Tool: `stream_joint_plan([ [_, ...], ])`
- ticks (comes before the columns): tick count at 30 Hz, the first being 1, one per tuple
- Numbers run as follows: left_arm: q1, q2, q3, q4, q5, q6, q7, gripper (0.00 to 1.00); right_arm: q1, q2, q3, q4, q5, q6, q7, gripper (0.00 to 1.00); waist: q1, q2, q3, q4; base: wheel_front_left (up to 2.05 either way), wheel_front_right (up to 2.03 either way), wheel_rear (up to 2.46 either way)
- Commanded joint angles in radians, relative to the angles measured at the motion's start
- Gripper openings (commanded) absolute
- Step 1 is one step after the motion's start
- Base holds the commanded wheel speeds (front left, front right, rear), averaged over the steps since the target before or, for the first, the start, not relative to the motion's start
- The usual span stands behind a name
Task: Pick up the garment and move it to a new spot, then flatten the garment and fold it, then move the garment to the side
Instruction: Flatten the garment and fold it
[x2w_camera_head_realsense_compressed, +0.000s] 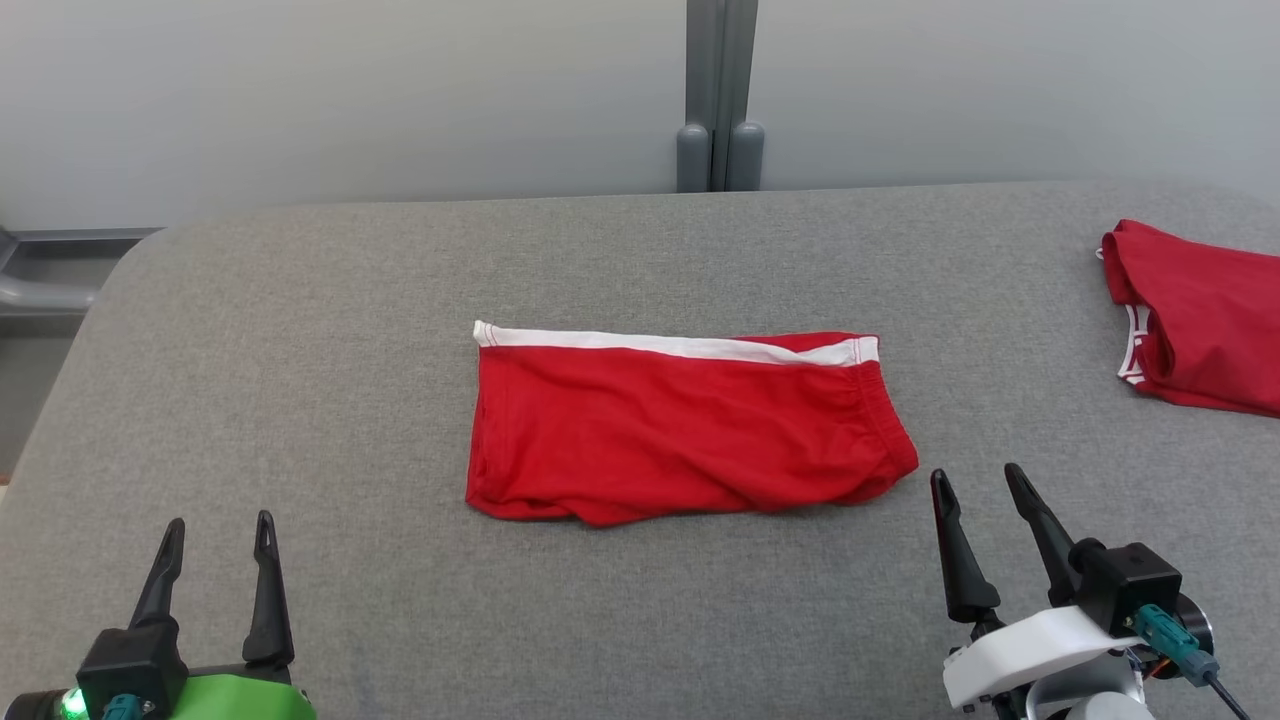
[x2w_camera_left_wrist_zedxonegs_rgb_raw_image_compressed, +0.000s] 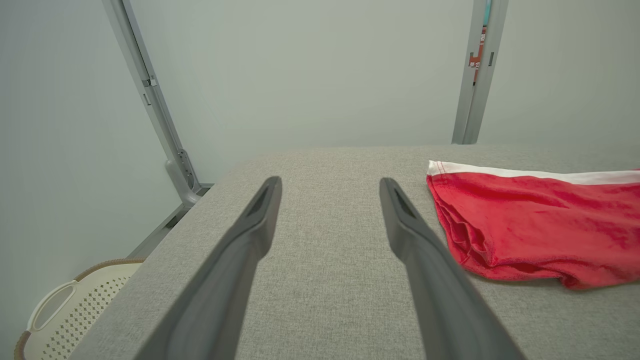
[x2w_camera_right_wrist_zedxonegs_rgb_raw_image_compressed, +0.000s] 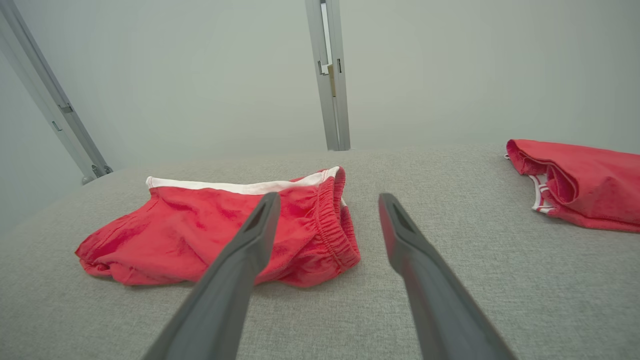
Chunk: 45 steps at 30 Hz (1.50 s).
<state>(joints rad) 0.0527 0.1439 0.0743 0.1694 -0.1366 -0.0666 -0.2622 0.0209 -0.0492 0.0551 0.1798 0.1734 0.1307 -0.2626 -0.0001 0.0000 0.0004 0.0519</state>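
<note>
The garment (x2w_camera_head_realsense_compressed: 680, 430) is a pair of red shorts with a white stripe along its far edge, folded into a rectangle in the middle of the grey table (x2w_camera_head_realsense_compressed: 350, 300). It also shows at the right of the left wrist view (x2w_camera_left_wrist_zedxonegs_rgb_raw_image_compressed: 540, 230) and at the centre left of the right wrist view (x2w_camera_right_wrist_zedxonegs_rgb_raw_image_compressed: 225, 230). My left gripper (x2w_camera_head_realsense_compressed: 220, 530) stands open near the front left, well clear of the garment. My right gripper (x2w_camera_head_realsense_compressed: 975, 480) is open just off the garment's right end, its elastic waistband close to the left finger. Both grippers (x2w_camera_left_wrist_zedxonegs_rgb_raw_image_compressed: 330, 185) (x2w_camera_right_wrist_zedxonegs_rgb_raw_image_compressed: 327, 200) are empty.
A second red garment with white trim (x2w_camera_head_realsense_compressed: 1200, 320) lies folded at the table's far right edge (x2w_camera_right_wrist_zedxonegs_rgb_raw_image_compressed: 575, 180). A perforated cream basket (x2w_camera_left_wrist_zedxonegs_rgb_raw_image_compressed: 75, 310) sits on the floor left of the table. Grey posts (x2w_camera_head_realsense_compressed: 720, 100) stand against the pale wall behind.
</note>
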Motion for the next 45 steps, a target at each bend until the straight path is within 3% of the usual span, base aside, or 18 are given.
stream_joint_plan([
  [1,0.01,-0.002,0.007,0.0,0.008,-0.005,-0.003,1.0,0.011,-0.002,0.002,0.001,-0.006,0.0,-0.003,1.0,0.0001,0.0,0.0,-0.001,0.0,0.0,0.0],
  [12,0.012,-0.019,0.033,0.001,0.027,-0.025,-0.003,1.0,0.003,-0.002,0.008,0.01,-0.009,0.0,-0.003,1.0,0.0001,0.0,-0.002,-0.007,0.0,0.0,0.0],
  [19,-0.015,-0.03,0.041,-0.005,0.037,-0.033,-0.003,1.0,-0.13,-0.007,0.035,0.05,-0.043,0.0,-0.002,1.0,0.0001,0.0,0.022,-0.001,0.0,0.0,0.0],
  [30,-0.086,-0.049,0.036,-0.01,0.046,-0.046,-0.003,1.0,-0.469,-0.045,0.076,0.374,-0.065,0.0,0.122,1.0,0.0001,0.0,0.117,0.031,0.0,0.0,0.0],
  [45,-0.141,-0.068,0.036,0.001,0.056,-0.055,-0.003,1.0,-0.583,-0.054,0.088,0.783,-0.022,0.0,0.088,1.0,0.0001,0.0,0.199,0.052,0.0,0.0,0.0],
])
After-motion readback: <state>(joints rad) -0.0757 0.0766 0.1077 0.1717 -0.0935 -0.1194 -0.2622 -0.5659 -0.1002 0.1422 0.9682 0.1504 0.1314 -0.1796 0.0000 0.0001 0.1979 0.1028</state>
